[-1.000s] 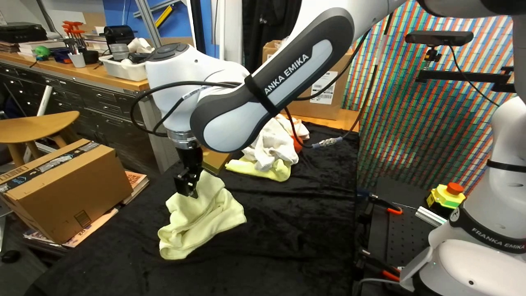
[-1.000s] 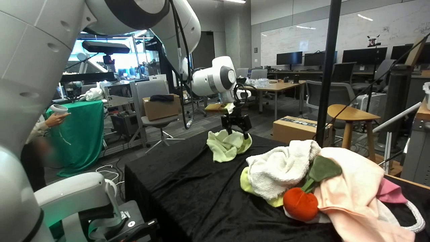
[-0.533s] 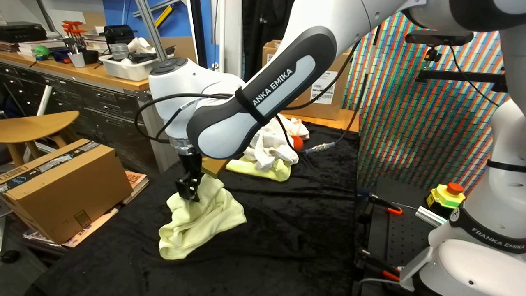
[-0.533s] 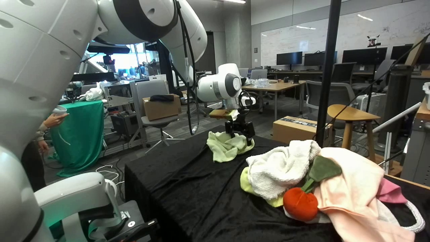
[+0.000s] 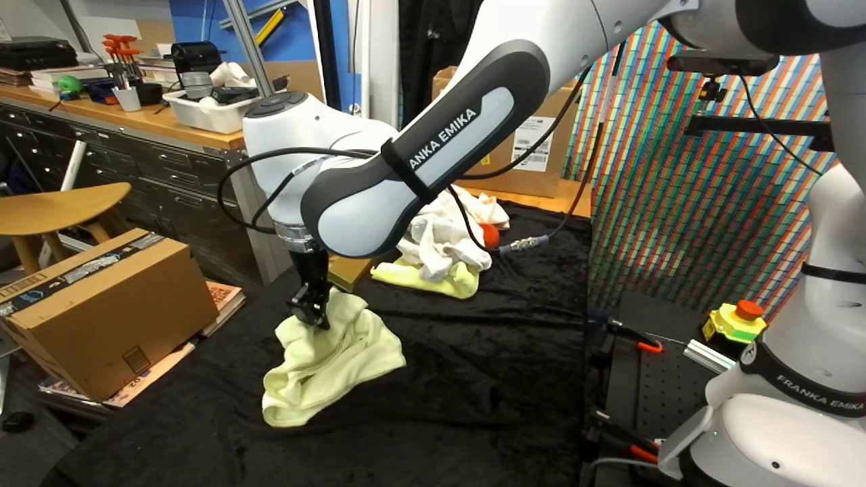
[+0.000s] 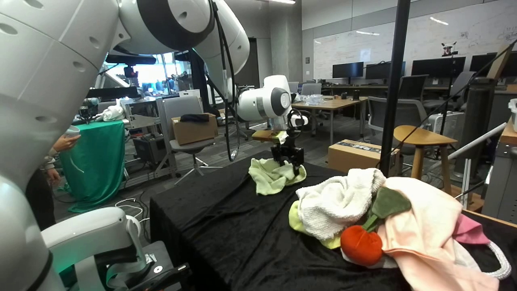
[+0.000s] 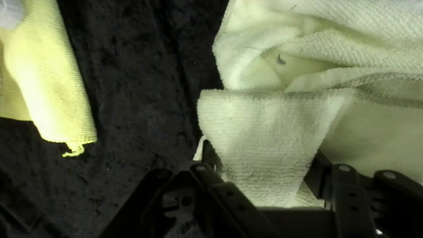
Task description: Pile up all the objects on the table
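Note:
A crumpled pale yellow-green cloth lies by itself on the black-topped table. My gripper points down into it, and in the wrist view the gripper has a raised fold between its fingers, which stand well apart. Elsewhere on the table is a heap: a white cloth over a brighter yellow cloth, an orange-red ball-like item with a dark green piece, a peach cloth and a pink piece. The yellow cloth also shows in the wrist view.
Beside the table sits a brown cardboard box, with a larger box behind the heap. A black pole rises behind the table. The red stop button is near the robot's base.
Over the last second my gripper came down into the pale yellow-green cloth, and its fingers drew somewhat closer together. The heap stayed as it was.

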